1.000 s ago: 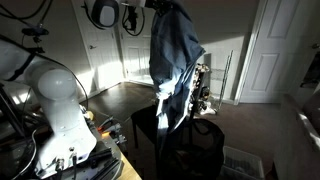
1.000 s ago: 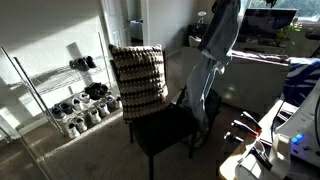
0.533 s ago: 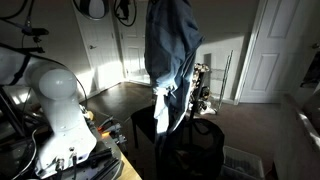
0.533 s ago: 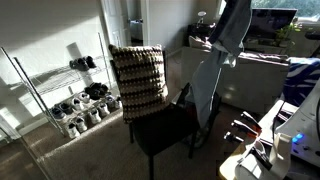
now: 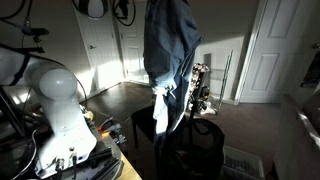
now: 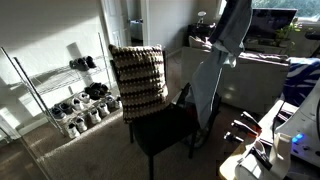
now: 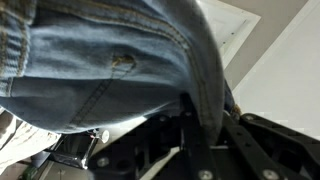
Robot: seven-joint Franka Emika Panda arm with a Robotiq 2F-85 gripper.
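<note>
— Gripper (image 7: 196, 118): how set?
— Pinched right down, jaws closed on a seam of the jeans (image 7: 100, 55). Fills the top of the wrist view with denim, stitching and a rivet plain to see.

— And hanging where?
— Held high, up at the top edge in both exterior views. Drapes down as a long blue column (image 5: 170, 60) in front of the far doors. Trails its legs down just right of the black chair (image 6: 160, 128), beside the patterned chair back (image 6: 137, 78). Hard to tell whether touching the seat or only near it.

— Step in hand?
— Looks like the carry: lifted and hanging, not set down anywhere.

— Needed for a next move?
— Probably a firm pinch kept, with so little cloth between the jaws. Also room for the dangling legs, so as not to snag on the chair.

— Anything holding things?
— Wire shoe rack (image 6: 32, 95) along the left wall. Carries shoes (image 6: 82, 108) in rows on the lower shelves, another pair higher up. Stands well apart from the jeans.
</note>
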